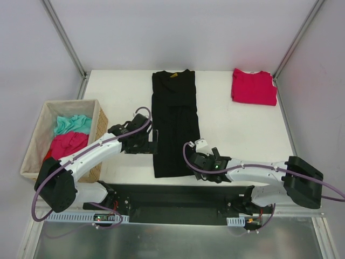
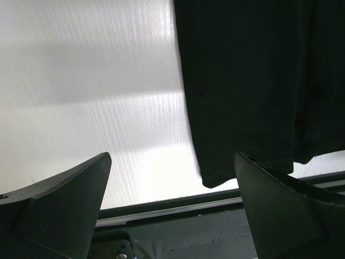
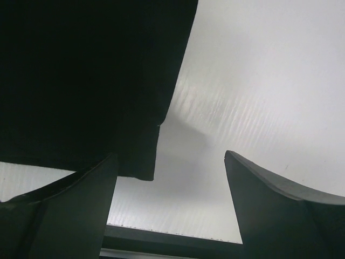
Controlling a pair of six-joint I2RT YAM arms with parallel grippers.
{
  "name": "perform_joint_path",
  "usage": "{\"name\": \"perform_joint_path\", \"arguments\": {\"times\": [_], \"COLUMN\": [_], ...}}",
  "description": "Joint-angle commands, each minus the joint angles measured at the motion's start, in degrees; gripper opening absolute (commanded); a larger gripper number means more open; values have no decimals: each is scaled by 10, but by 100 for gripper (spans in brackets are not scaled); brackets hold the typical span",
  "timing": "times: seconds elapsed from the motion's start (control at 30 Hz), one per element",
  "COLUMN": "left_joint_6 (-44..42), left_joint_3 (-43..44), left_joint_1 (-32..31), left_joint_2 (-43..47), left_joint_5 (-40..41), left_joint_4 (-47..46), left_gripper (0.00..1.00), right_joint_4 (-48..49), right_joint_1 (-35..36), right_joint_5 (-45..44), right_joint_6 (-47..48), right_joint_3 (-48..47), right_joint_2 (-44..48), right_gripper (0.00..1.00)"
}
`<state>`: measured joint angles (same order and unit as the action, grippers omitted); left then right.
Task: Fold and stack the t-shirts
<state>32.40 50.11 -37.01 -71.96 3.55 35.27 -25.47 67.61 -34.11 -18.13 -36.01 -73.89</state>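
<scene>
Left gripper [image 2: 172, 162]: jaws stood wide apart and empty, with the near-left hem corner of the black t-shirt [image 1: 173, 124] showing between them. Right gripper [image 3: 171, 156]: jaws also spread and empty at the near-right corner. One finger may have overlapped the cloth edge, but I could not be sure in that dark view.

Risks I noted: pinching only the top layer, or lifting the two corners unevenly, would skew the fold.

The shirt lay mid-table [image 1: 124, 91] as a narrow strip, long axis near-to-far, collar toward the far edge. The red t-shirt [image 1: 253, 86] sat folded at the far right.
</scene>
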Motion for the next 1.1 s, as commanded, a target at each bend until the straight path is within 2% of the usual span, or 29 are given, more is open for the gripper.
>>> {"name": "perform_joint_path", "arguments": {"times": [0.0, 0.27, 0.57, 0.7, 0.97, 1.07], "left_joint_6": [-1, 3, -13, -16, -2, 17], "left_joint_3": [15, 10, 31, 31, 18, 1], "left_joint_1": [6, 6, 5, 5, 5, 5], "left_joint_2": [-6, -7, 10, 22, 9, 4], "left_joint_5": [-2, -4, -21, -9, -35, -52], "left_joint_4": [11, 12, 22, 30, 36, 34], "left_gripper": [99, 99, 99, 99, 99, 94], "right_joint_4": [2, -13, -130, -182, -173, -155], "right_joint_1": [27, 74, 76, 74, 74, 74], "right_joint_5": [10, -3, -65, -64, -55, -65], "right_joint_6": [-54, -70, 3, 11, -42, -52], "right_joint_3": [17, -27, -150, -184, -139, -121], "right_joint_2": [-19, -86, 10, 17, 1, -8], "right_gripper": [84, 84, 86, 87, 83, 78]}}
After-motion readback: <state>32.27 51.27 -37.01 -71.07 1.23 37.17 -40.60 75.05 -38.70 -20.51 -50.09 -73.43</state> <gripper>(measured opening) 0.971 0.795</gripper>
